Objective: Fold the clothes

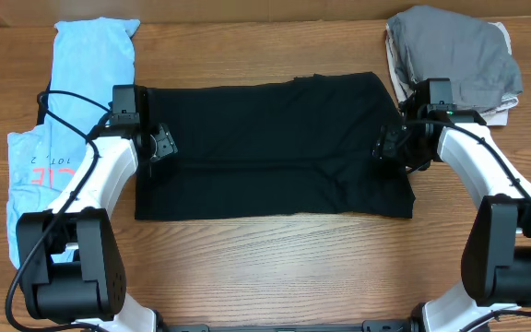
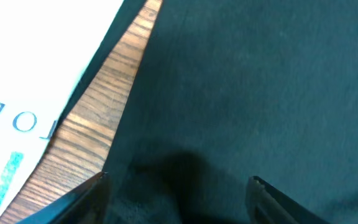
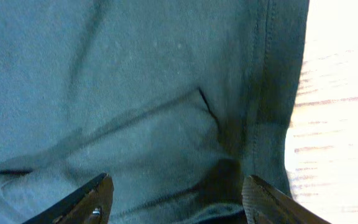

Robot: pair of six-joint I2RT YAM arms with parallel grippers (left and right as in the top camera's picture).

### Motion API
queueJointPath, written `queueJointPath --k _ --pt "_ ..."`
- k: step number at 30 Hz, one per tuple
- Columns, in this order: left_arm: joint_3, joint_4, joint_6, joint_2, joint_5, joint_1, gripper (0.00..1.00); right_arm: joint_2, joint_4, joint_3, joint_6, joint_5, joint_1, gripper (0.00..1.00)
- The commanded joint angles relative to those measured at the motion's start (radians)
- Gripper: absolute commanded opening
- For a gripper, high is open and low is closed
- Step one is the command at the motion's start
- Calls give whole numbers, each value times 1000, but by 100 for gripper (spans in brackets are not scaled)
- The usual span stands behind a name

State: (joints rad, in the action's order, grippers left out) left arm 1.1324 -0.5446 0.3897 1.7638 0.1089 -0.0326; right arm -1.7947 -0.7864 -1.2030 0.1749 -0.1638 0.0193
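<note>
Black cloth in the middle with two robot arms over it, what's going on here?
Two robot arms are folding clothes. A black T-shirt lies flat on the wooden table as a rough rectangle. The left tool is over one end and the right tool is over the other. Both are open and grip nothing. A light blue printed garment lies by the left arm, and a grey garment is piled near the right arm.

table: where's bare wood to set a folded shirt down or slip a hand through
Widest bare table: the front strip between the black T-shirt and the arm bases. A thinner strip runs behind it, between the light blue shirt and the grey pile. Crowded: both side edges, where the left claw and right claw sit open over cloth.
</note>
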Motion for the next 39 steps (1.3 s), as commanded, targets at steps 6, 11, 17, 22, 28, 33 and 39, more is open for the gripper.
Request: queueJointPath --k 6,11,17,22,28,33,39 --pt "336 -327 -240 8 -152 0 85 5 -315 -369 -84 0 3 72" --pt "624 -542 -283 9 -206 3 85 5 -543 -652 -152 -11 -8 76" --pt "755 -479 -296 67 -175 -1 83 5 -668 -846 -176 -10 -44 77" --pt "823 -376 -317 241 -175 -8 83 3 -687 -860 -176 -10 -76 78" --pt "906 -278 -323 423 -142 -8 84 3 -691 -859 -175 -10 -85 77" --pt "906 -217 -351 506 -111 -9 85 3 -692 -859 -175 -9 -85 77" --pt "906 -144 -414 586 -36 -15 85 2 -674 -858 -172 47 -85 74"
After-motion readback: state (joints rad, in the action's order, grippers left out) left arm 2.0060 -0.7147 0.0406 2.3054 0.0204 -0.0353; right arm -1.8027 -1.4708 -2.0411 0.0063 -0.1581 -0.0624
